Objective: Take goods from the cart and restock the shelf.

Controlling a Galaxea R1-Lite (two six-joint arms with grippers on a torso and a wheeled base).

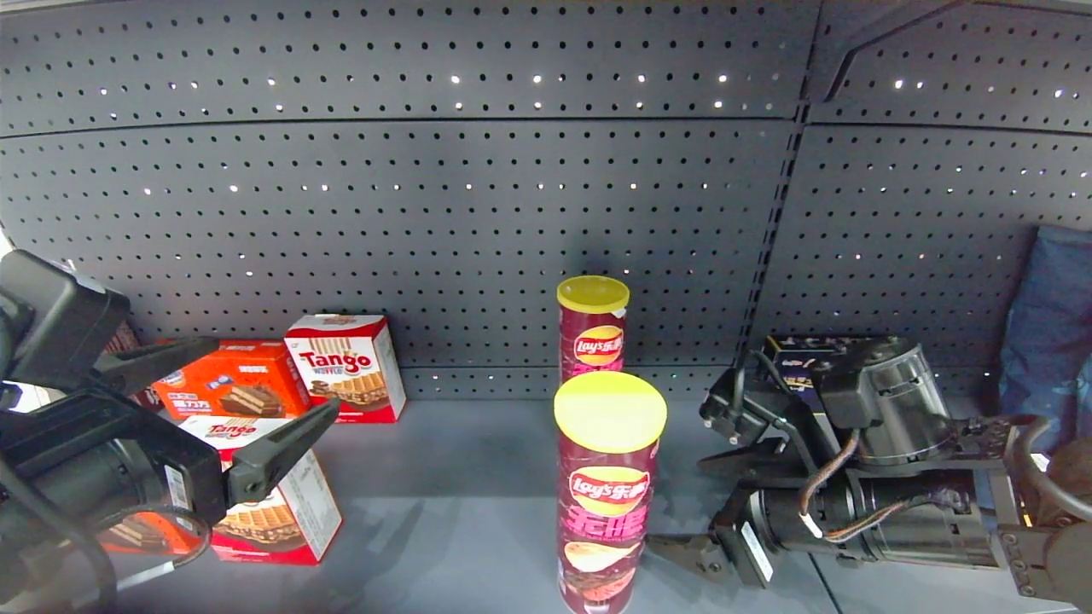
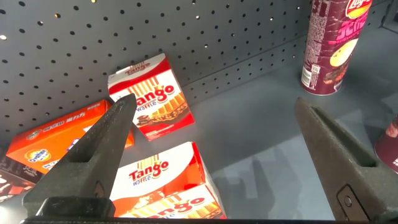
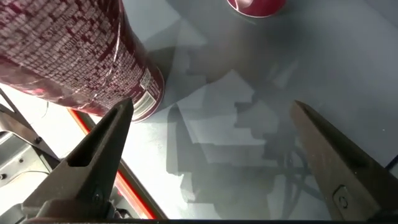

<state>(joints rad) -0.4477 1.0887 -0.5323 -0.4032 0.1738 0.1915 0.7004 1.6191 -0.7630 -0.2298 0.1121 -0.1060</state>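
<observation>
Two maroon chip cans with yellow lids stand upright on the grey shelf (image 1: 452, 477), one at the back (image 1: 593, 328) and one near the front (image 1: 607, 495). My right gripper (image 1: 678, 503) is open just right of the front can (image 3: 81, 56) and holds nothing; the right wrist view has its open gripper (image 3: 211, 107) over bare shelf, with the rear can's base (image 3: 256, 5) beyond. My left gripper (image 1: 275, 377) is open above the wafer boxes: a red-white box (image 1: 345, 367), an orange box (image 1: 230, 379) and a front box (image 1: 273, 512). The left wrist gripper (image 2: 214, 102) frames these boxes (image 2: 149, 96).
A perforated grey back wall (image 1: 478, 213) closes the shelf. A dark box (image 1: 798, 354) sits behind my right arm and a blue bag (image 1: 1049, 324) lies at the far right. The shelf's front edge carries a red strip (image 3: 112, 143). Bare shelf lies between boxes and cans.
</observation>
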